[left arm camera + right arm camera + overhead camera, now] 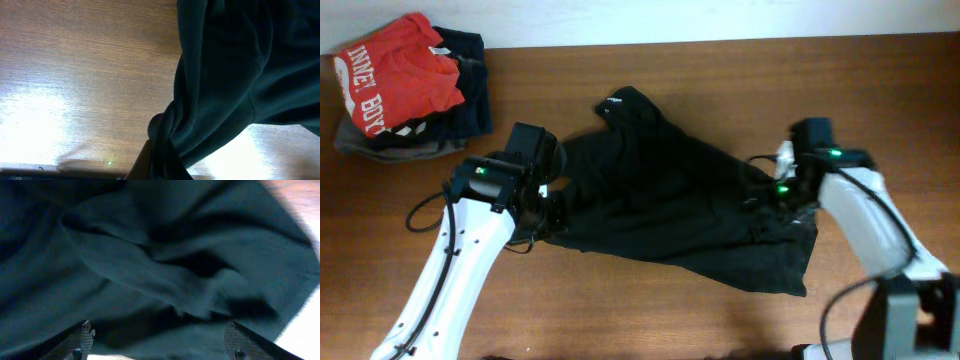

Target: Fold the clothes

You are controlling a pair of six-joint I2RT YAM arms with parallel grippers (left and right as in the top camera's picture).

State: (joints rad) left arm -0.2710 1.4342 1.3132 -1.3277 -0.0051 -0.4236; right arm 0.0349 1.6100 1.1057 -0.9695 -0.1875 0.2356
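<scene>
The black top (680, 200) is spread out near the middle of the surface (650, 310), but it is rumpled, with many creases, and its collar end is turned toward the far edge. No clean fold is seen in it: the sleeves are not laid flat and cannot be told apart from the body, so the task is judged to be at its beginning, in the step of straightening. At its left edge a bunch of fabric is pinched by the left fingers (552, 207), which are pressed together on it. At its right side the right fingers (82, 337) are spread wide over the cloth, and nothing is gripped between them. What is left is judged to be nearly everything: flattening, folding the sleeves in, and folding the body. Well apart, in the far left corner, a red shirt (395, 75) and a navy garment (470, 75) are piled.
</scene>
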